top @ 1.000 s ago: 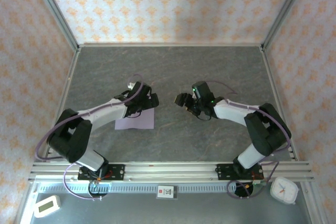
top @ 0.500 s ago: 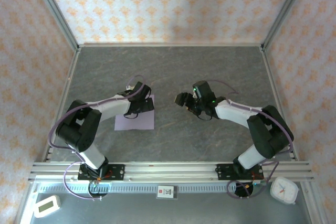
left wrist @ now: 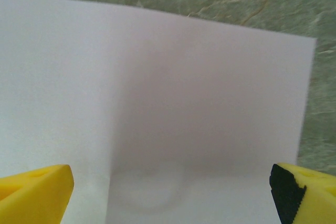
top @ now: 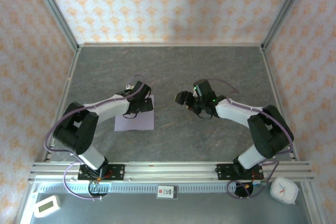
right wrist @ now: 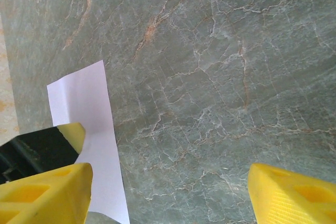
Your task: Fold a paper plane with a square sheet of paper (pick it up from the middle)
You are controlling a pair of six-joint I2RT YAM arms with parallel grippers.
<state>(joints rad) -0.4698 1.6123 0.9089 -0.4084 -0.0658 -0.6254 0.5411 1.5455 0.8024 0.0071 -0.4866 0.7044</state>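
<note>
The paper (top: pixel 134 121) lies flat on the table (top: pixel 173 66), so the job seems to be at its first step, the pickup. The left gripper (left wrist: pixel 168 200) hovers over the paper's far part, jaws wide and empty; the right gripper (right wrist: pixel 168 192), open and empty too, hangs near the paper's right edge. Next the left likely must drop onto the paper's middle and pinch.

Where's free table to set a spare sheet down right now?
Far half of the table, between the back wall and the arms, is bare. So is the near middle strip, between the square sheet of paper and the right arm's base. Crowded: the left gripper hangs open over the sheet, with the right gripper close across a narrow gap.
</note>
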